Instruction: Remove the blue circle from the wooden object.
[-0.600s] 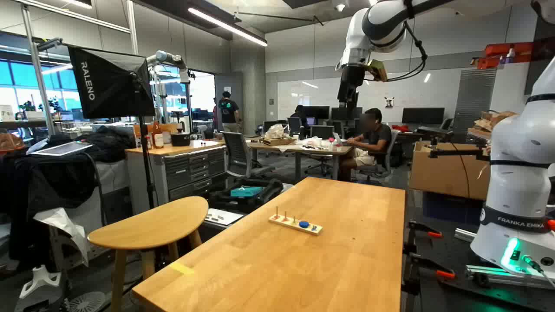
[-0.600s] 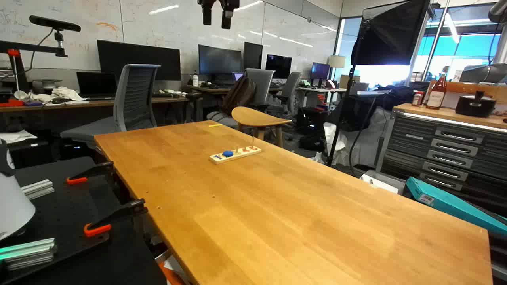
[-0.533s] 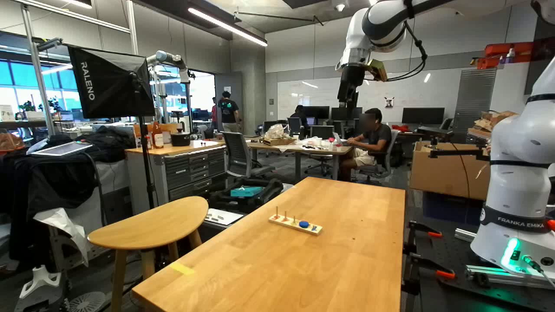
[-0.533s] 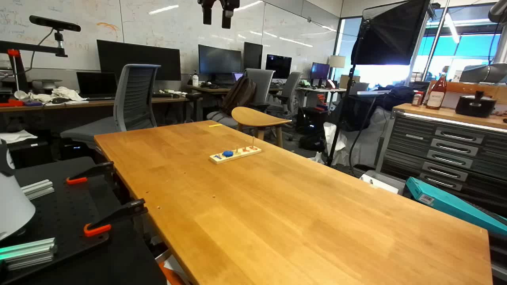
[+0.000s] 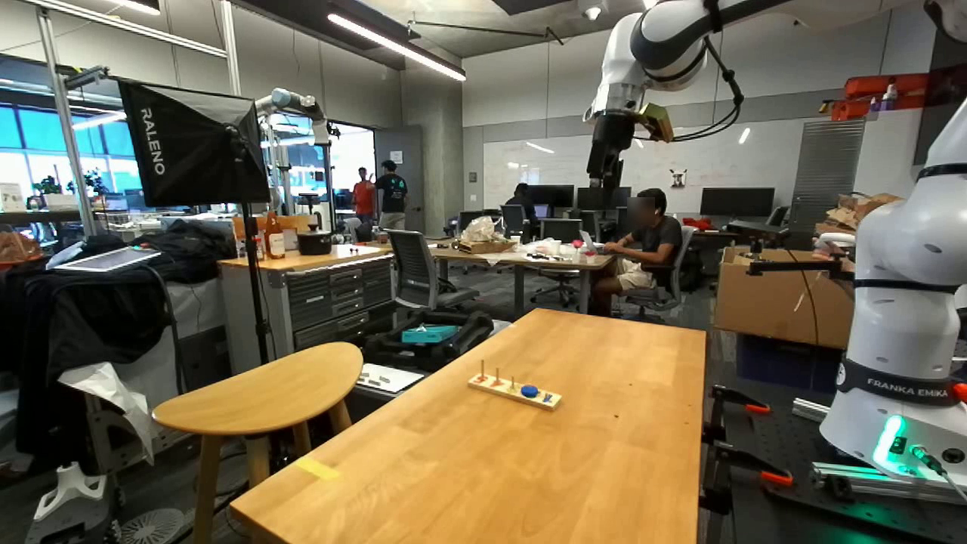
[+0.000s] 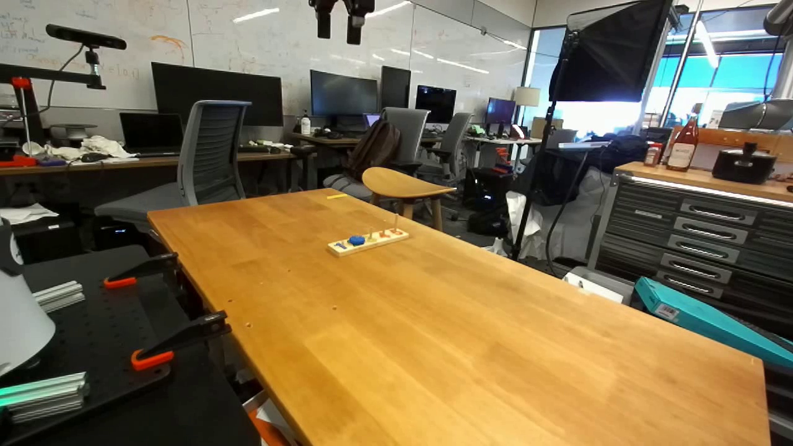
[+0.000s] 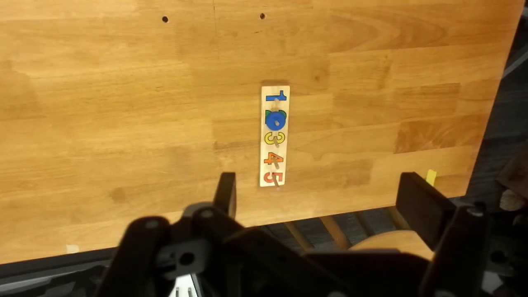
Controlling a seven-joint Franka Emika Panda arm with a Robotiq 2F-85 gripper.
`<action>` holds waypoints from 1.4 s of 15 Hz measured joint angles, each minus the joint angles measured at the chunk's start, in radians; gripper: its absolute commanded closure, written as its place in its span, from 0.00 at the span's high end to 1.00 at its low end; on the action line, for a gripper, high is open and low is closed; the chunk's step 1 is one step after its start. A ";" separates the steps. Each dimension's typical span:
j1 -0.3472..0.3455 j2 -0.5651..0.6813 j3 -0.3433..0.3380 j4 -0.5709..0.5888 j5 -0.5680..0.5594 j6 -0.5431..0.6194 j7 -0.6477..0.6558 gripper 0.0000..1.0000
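“FRANKA EMIKA” is lettered on the dark band (image 5: 895, 387) around the base of the robot arm (image 5: 895, 340), and “RALENO” down the side of a black softbox (image 5: 196, 147), in an exterior view. On the wooden table (image 5: 604, 461), a pale wooden board (image 7: 266, 149) is printed with a blue 1 (image 7: 270, 98), a yellow 3 (image 7: 266, 138), an orange 4 (image 7: 270, 157) and a red 5 (image 7: 267, 177); a green numeral (image 7: 267, 112) is partly covered by the blue circle (image 7: 272, 120), which is threaded on a peg (image 7: 277, 123) between the 1 and the 3. In the wrist view, the board's long axis is aligned nearly with the frame's height, the 1 end pointed up, the 5 end toward the table edge and a stool (image 7: 390, 243); the numerals are laid sideways, tops to the right. The gripper (image 7: 319, 194) is held well above the board, its fingers (image 7: 418, 206) spread wide. On a whiteboard (image 6: 266, 49), handwriting is too faint to be read.
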 measured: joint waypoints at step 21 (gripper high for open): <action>0.013 0.633 0.166 0.001 -0.218 0.527 0.161 1.00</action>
